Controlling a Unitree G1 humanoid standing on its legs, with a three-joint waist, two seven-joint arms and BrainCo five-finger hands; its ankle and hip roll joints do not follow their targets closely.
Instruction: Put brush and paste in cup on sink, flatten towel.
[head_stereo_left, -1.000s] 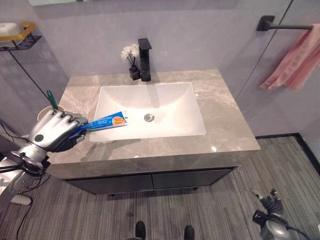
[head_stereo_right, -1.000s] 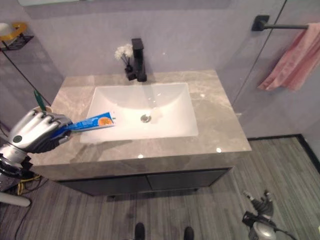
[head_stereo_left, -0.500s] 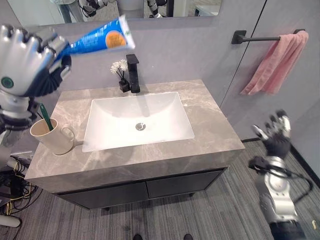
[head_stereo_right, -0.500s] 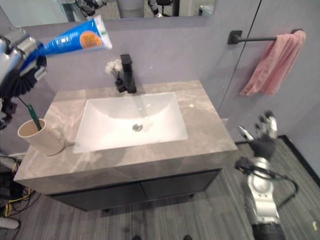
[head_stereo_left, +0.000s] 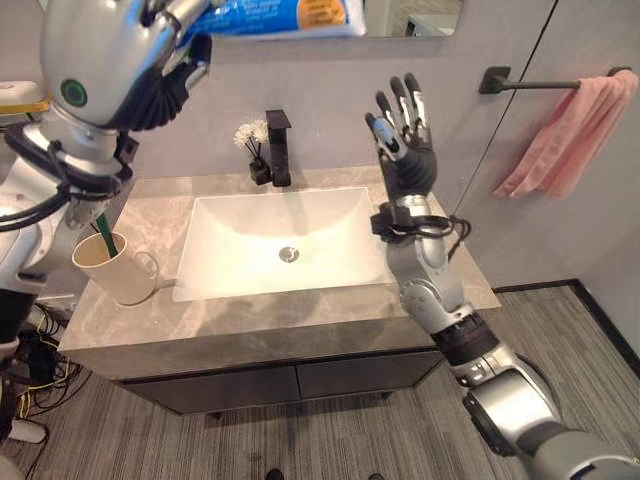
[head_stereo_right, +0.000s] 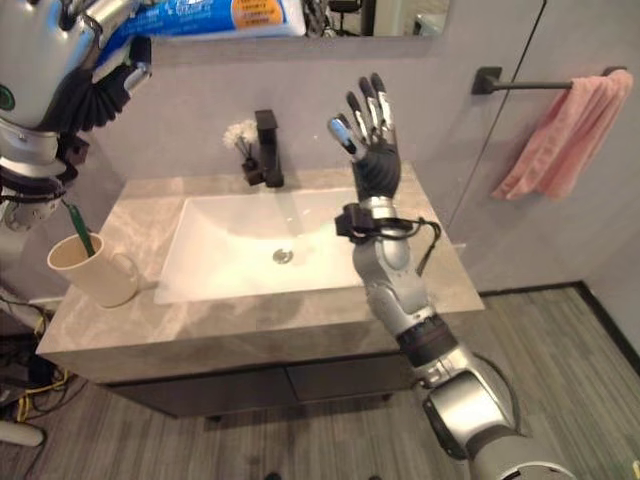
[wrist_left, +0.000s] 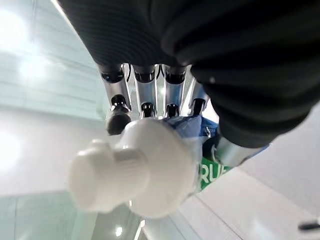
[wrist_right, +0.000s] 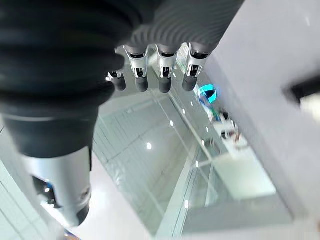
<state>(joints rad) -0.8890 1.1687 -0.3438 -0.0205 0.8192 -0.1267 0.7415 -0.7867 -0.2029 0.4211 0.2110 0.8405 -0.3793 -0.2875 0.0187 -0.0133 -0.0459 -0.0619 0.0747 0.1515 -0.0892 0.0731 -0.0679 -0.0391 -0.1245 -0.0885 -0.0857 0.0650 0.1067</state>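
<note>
Both arms are silver-grey with rounded metallic shells and black bands at the joints. The left hand (head_stereo_left: 105, 60) has a polished silver back bearing a small green ringed mark and a dark ribbed cover. The right hand (head_stereo_left: 403, 140) has silver, dark-tipped fingers, a black palm, and what looks like a black wrist clamp.

Toothpaste tube (head_stereo_left: 285, 15) higher in left hand (head_stereo_left: 110, 60); right hand (head_stereo_left: 405, 150) raised, fingers spread.

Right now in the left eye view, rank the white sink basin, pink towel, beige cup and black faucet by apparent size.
1. White sink basin
2. Pink towel
3. Beige cup
4. Black faucet, close to the cup, so that order is unsure.
</note>
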